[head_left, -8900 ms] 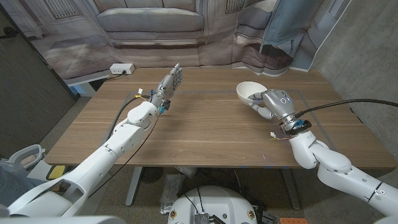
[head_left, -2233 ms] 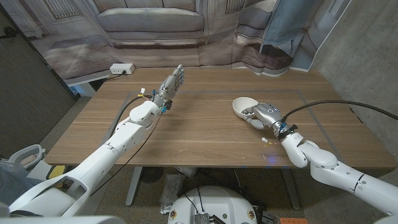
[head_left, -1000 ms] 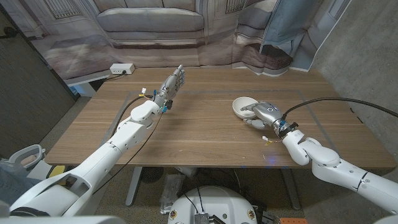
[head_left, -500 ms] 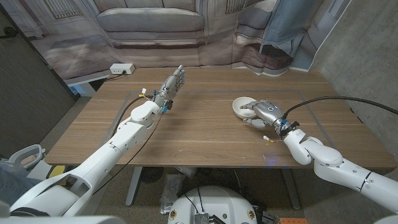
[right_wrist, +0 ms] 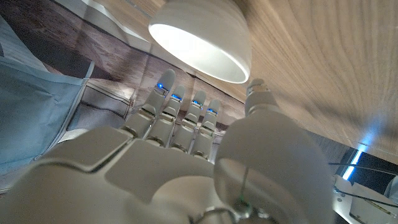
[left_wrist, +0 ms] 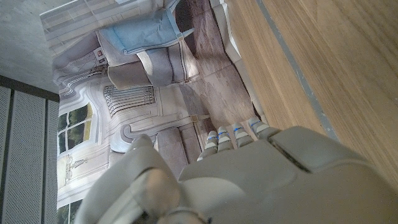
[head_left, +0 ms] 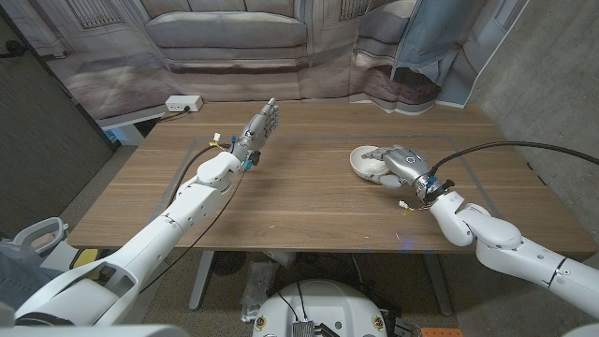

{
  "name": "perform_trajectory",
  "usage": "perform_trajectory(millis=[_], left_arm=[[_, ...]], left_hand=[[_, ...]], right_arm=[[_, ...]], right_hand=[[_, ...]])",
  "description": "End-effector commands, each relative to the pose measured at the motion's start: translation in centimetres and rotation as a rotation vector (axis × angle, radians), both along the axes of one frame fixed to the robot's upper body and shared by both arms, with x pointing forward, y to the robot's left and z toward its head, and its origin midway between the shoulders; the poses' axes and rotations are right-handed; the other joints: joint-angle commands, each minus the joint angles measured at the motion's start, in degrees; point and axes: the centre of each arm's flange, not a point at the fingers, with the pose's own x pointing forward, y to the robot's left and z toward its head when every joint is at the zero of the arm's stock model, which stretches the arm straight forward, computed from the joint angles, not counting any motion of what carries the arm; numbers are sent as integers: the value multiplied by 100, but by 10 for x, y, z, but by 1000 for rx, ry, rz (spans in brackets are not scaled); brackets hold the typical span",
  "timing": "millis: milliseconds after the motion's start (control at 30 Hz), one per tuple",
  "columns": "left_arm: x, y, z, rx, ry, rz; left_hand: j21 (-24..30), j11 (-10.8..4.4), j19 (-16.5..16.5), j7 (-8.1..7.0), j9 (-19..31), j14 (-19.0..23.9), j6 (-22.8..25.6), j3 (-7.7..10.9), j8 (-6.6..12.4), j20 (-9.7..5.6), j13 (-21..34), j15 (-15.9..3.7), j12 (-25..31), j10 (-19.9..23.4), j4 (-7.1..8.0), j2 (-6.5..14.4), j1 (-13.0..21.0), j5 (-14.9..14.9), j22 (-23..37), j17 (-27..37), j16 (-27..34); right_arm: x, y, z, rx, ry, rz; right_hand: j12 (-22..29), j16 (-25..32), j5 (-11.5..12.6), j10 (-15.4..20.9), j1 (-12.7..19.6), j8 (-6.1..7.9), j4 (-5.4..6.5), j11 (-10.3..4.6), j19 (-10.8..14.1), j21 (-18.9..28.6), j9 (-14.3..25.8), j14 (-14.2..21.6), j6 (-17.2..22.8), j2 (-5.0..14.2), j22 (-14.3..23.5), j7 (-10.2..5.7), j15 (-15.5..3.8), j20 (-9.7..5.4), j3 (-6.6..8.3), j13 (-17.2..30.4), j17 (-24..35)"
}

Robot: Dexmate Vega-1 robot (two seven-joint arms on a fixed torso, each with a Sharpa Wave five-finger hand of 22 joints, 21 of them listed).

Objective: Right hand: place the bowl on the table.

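Observation:
The white bowl (head_left: 363,162) stands upright on the wooden table (head_left: 309,201), right of its middle. My right hand (head_left: 398,165) is close beside the bowl on its right, fingers reaching over the rim. In the right wrist view the fingers (right_wrist: 180,118) are stretched straight and a gap shows between them and the bowl (right_wrist: 202,34); the thumb (right_wrist: 261,93) is also off it. My left hand (head_left: 258,124) is raised over the far left part of the table, fingers straight and together, holding nothing. Its palm (left_wrist: 261,180) shows in the left wrist view.
A white power strip (head_left: 183,103) lies at the table's far left corner. A sofa (head_left: 229,33) and a blue cloth (head_left: 440,37) stand beyond the far edge. A black cable (head_left: 505,148) arcs over the table's right side to my right arm.
The right hand set the bowl down on the table and straightened its fingers off it, shifting slightly right. The bowl stays put. The left arm has not moved.

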Motion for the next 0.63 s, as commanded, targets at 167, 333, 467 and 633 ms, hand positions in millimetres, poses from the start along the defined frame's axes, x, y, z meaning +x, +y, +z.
perform_trajectory(millis=[167,333,467,633], left_arm=[[-4,-1,0,1,-3,3],[-5,-1,-2,-2,-4,3],[-6,1,-3,-2,-3,2],[-8,3,-2,-4,-10,1]], left_hand=[[5,23,-44,17,19,-38,-12,-28,-4,-118,22,-2,2,-57,12,64,15,-13,27,15,-12],[3,24,-49,22,19,-40,-13,-33,-4,-114,22,-4,3,-56,12,65,17,-13,27,15,-13],[3,24,-47,21,19,-42,-13,-36,-3,-113,22,2,2,-58,12,67,18,-13,27,15,-13],[2,22,-52,21,19,-37,-9,-40,-2,-111,22,0,4,-53,12,69,21,-13,27,15,-11]], right_arm=[[-9,-3,19,46,-30,31],[-12,-3,25,53,-48,35],[-14,-2,29,62,-58,42],[-18,1,30,63,-64,46]], right_hand=[[73,102,68,0,-121,49,51,41,134,-24,18,73,6,22,15,19,-302,-434,-28,2,-22],[79,110,70,-7,-142,56,58,50,160,-29,17,82,10,17,16,22,-309,-439,-36,-2,-29],[82,116,70,-13,-158,60,64,54,167,-35,16,89,13,15,16,22,-299,-440,-42,-4,-34],[88,121,72,-15,-182,63,74,64,177,-43,15,94,10,14,17,24,-300,-441,-50,-7,-39]])
